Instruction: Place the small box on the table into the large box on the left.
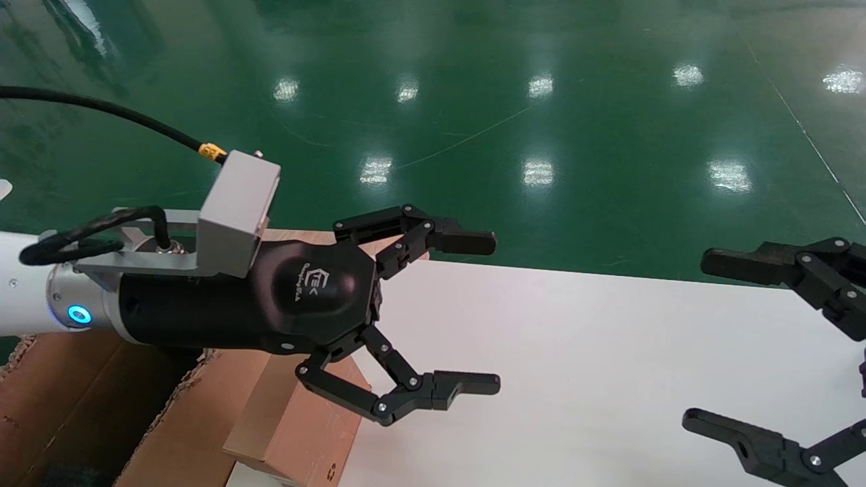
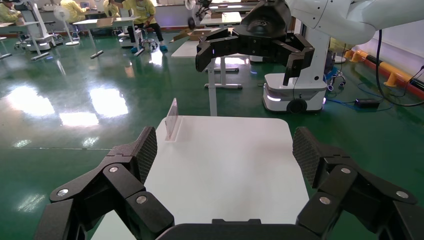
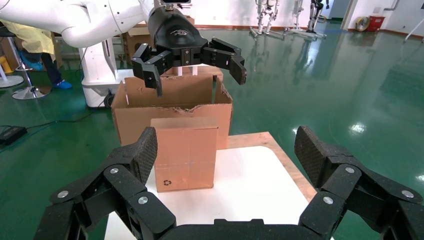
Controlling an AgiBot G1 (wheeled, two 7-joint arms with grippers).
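Observation:
The small box [image 1: 298,423] stands upright on the white table [image 1: 575,365] at its left edge, its recycling mark low on the face; it also shows in the right wrist view [image 3: 185,152]. The large box [image 1: 67,399] stands just behind it to the left, with torn flaps [image 3: 172,97]. My left gripper [image 1: 477,313] is open and empty, held in the air above the small box and pointing right [image 3: 197,75]. My right gripper [image 1: 707,341] is open and empty over the table's right side, facing the small box [image 3: 227,155].
A pale wooden board [image 3: 280,150] lies under the table beside the large box. A small clear stand [image 2: 171,120] sits at the table's far edge in the left wrist view. Green floor surrounds the table [image 2: 225,165].

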